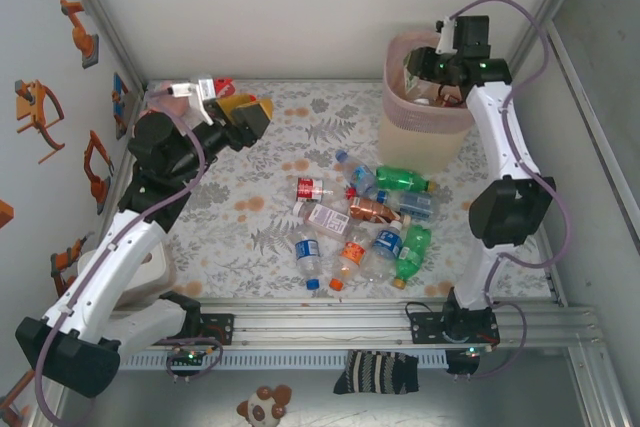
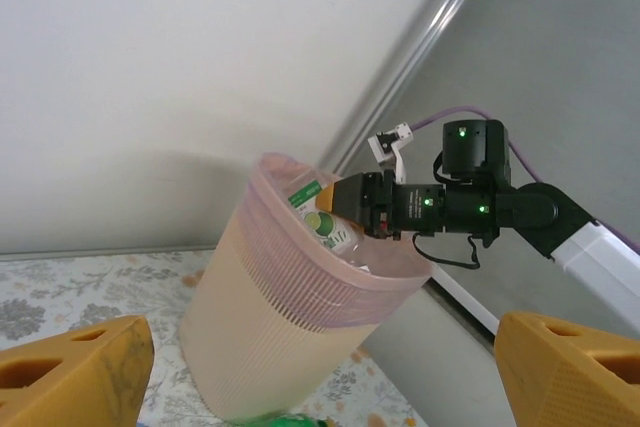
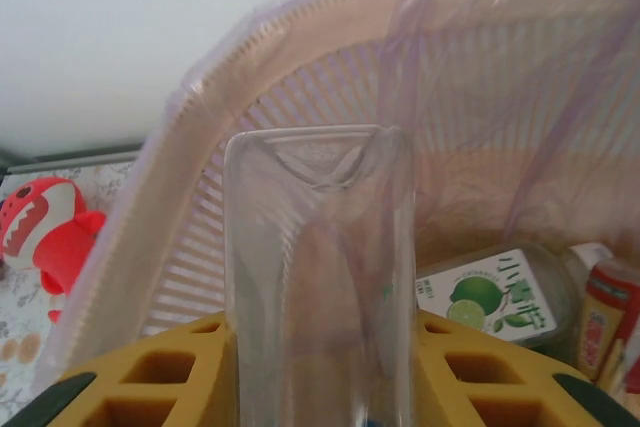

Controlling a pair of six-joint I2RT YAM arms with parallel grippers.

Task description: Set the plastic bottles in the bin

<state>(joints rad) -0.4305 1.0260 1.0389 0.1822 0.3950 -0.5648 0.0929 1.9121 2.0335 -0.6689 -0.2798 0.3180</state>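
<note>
The bin [image 1: 425, 117], pink perforated top over a cream body, stands at the far right of the floral mat. My right gripper [image 1: 420, 63] hangs over its mouth, shut on a clear plastic bottle [image 3: 320, 247] that points down into the bin [image 3: 250, 77] between the yellow fingers [image 3: 150, 382]. A lime-labelled bottle [image 3: 490, 307] lies inside. Several more plastic bottles [image 1: 370, 219] lie clustered mid-mat, two of them green [image 1: 400, 179]. My left gripper [image 1: 250, 115] hovers at the far left, open and holding nothing [image 2: 320, 377], and it faces the bin [image 2: 290, 317] and the right gripper [image 2: 350, 202].
A red plush toy [image 3: 40, 232] sits on the mat left of the bin; a red item [image 1: 225, 87] lies behind my left gripper. White walls close in the back and sides. A metal rail [image 1: 400, 319] runs along the near edge, with a striped cloth [image 1: 375, 372] below it.
</note>
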